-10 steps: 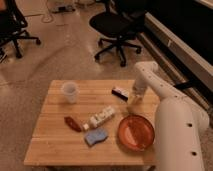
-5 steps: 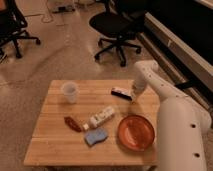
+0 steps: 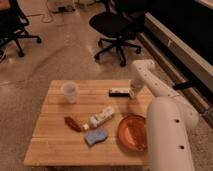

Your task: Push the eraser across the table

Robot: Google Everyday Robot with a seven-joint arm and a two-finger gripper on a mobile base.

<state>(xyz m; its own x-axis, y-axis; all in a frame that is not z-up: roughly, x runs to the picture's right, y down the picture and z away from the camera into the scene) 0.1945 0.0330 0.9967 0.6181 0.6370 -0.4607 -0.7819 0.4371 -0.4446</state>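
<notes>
In the last half second the eraser (image 3: 119, 92) has turned and shifted a little left on the far right part of the table (image 3: 55, 145), and the gripper (image 3: 134, 93) remains just beside its right end, low over the wood. How wide the gripper stands cannot be told, and whether it touches the eraser cannot be told either. The white arm (image 3: 150, 82) arches up from the gripper and comes back down to the big white robot body (image 3: 167, 135) at the table's right near corner. A clear cup (image 3: 69, 92) stands upright on the far left part of the table, well apart from the eraser. A white-labelled bottle (image 3: 101, 117) lies on its side near the middle, with a small reddish-brown thing (image 3: 73, 123) to its left and a blue sponge (image 3: 96, 136) just in front of it. A red plate (image 3: 132, 132) sits at the near right, partly hidden by the robot body. A black office chair (image 3: 118, 25) stands on the speckled floor beyond the table.
</notes>
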